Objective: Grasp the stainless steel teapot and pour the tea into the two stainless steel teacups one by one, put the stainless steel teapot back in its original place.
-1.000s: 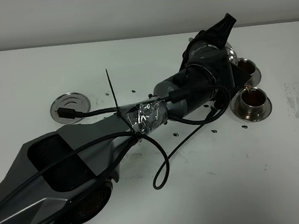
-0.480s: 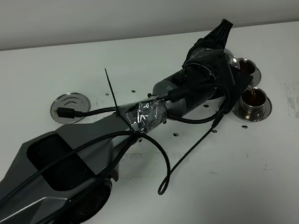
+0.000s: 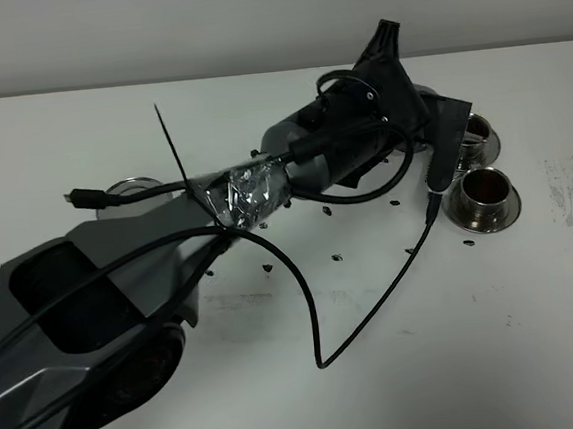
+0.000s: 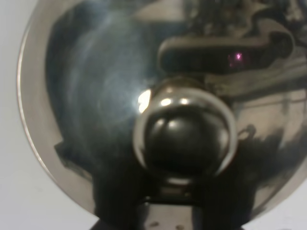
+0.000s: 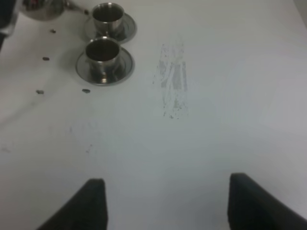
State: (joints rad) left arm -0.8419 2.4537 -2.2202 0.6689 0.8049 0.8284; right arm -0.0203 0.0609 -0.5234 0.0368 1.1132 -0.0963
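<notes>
The left claw [image 3: 388,40] is clenched on the teapot [image 4: 144,110], whose domed lid and knob fill the left wrist view; from the high camera the arm hides most of the pot, just beside the two cups. The nearer cup [image 3: 483,195] and farther cup [image 3: 472,136] stand on saucers on the white worktop [image 3: 538,333]. The right claw [image 5: 165,201] hangs released over bare worktop, well apart from the cups.

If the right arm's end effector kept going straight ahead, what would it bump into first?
Probably just the bare white table. The right end effector points down at it, and the teacups sit off to one side, though depth is unclear.
</notes>
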